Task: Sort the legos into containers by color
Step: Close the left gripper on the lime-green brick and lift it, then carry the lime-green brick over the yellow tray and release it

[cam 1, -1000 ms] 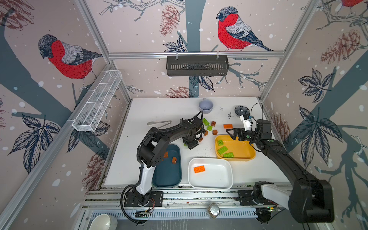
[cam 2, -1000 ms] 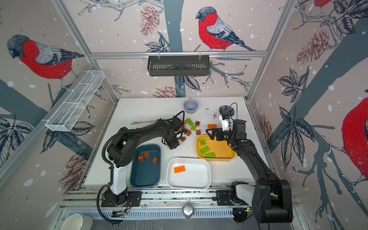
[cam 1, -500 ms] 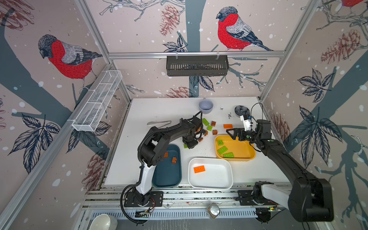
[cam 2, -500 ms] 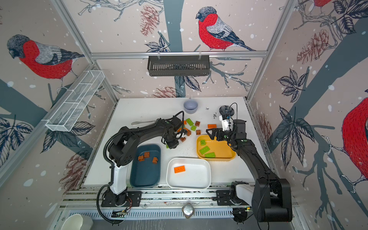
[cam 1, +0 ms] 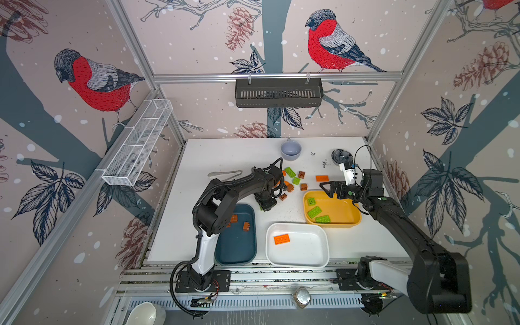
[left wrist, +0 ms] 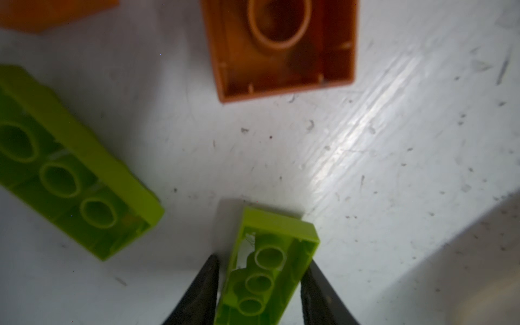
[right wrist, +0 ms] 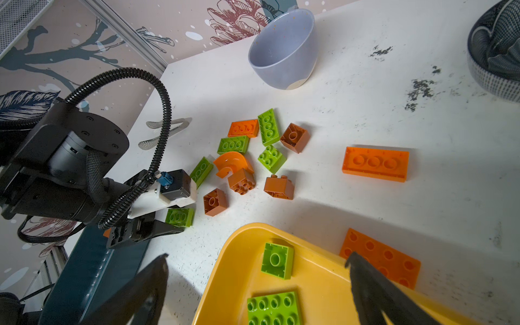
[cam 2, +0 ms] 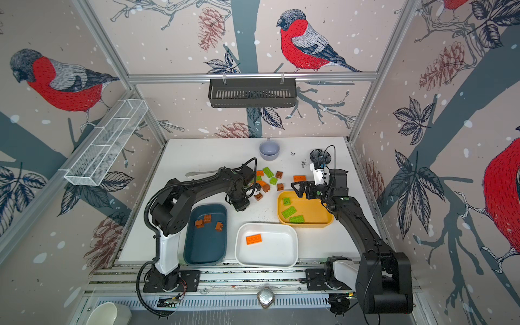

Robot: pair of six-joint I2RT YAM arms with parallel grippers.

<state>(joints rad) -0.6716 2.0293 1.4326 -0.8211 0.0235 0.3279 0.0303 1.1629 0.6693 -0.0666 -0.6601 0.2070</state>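
White tray (cam 1: 306, 249) nearest me holds one orange brick (cam 1: 281, 239), the teal tray (cam 2: 205, 247) beside it three brown blocks (cam 2: 207, 218), the yellow tray (cam 1: 342, 211) three green pieces (cam 1: 314, 211). Just beyond, my left gripper (left wrist: 261, 260) is closing on the long sides of an upside-down green brick (right wrist: 180, 217), so I judge this a pickup. Next I'd lift it straight and carry it to the yellow tray, where my right gripper (right wrist: 257, 254) hangs spread wide and empty over the corner and may crowd the drop. The brick has not left the table (left wrist: 365, 168) yet, and from above the arm (cam 1: 239, 185) hides it. Farther off, an orange plate (right wrist: 385, 256) is partly hidden behind my right gripper, and the dark bowl (right wrist: 495, 56) is cut off.
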